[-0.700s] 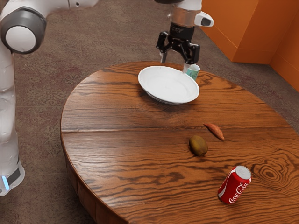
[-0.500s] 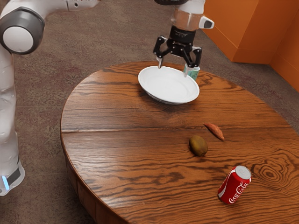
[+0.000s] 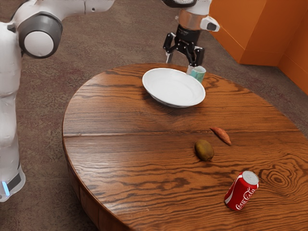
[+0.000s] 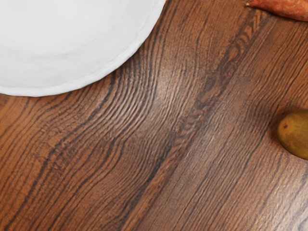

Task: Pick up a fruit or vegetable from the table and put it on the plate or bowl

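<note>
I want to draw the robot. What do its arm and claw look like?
The arm is white and smooth, made of round tubes. Its big joint has a grey ring around a white cap. A small blue light glows low down. The gripper is black and two-fingered.

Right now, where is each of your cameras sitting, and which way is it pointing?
Exterior view: beside the arm, above table height, looking down across the round table; it shows my white arm and open claw, hanging beyond the plate.
Wrist view: on my hand, looking down at the tabletop by the plate's rim.
Shared: the plate, the oval fruit, the orange vegetable and the table.
</note>
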You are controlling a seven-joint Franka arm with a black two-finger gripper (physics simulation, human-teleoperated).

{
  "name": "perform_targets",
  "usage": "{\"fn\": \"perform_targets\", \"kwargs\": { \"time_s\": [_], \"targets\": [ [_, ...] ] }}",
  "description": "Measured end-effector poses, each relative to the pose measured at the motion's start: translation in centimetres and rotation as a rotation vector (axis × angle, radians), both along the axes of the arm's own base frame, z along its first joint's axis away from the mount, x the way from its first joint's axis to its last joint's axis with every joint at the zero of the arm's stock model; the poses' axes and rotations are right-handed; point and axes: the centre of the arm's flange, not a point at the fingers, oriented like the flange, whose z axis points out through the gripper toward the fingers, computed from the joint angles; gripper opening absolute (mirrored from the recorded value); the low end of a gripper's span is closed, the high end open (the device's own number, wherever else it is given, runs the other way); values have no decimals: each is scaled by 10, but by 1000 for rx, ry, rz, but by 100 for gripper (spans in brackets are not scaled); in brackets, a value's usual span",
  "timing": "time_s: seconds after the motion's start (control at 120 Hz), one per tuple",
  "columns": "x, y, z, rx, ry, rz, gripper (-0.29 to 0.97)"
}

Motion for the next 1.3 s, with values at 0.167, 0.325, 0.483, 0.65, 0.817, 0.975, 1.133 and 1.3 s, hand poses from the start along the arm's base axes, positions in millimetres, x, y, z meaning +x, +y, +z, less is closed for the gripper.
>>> {"fn": "perform_targets", "kwargs": {
  "time_s": [0.167,0.325,0.483,0.65,0.817,0.975,1.133,1.3],
  "targets": [
    [53,-45,-62,-30,-26,-451,68],
    [76,-57,-78,-16,-127,-756,68],
    [93,-80,-94,1,-207,-1016,68],
    [80,-110,-130,-9,-181,-1242,68],
    [78,-146,-146,-17,-201,-1435,68],
    [84,-145,-156,-11,-213,-1539,68],
    [99,-145,-183,-46,-227,-1619,68],
    [114,-140,-175,-29,-293,-1681,68]
  ]
}}
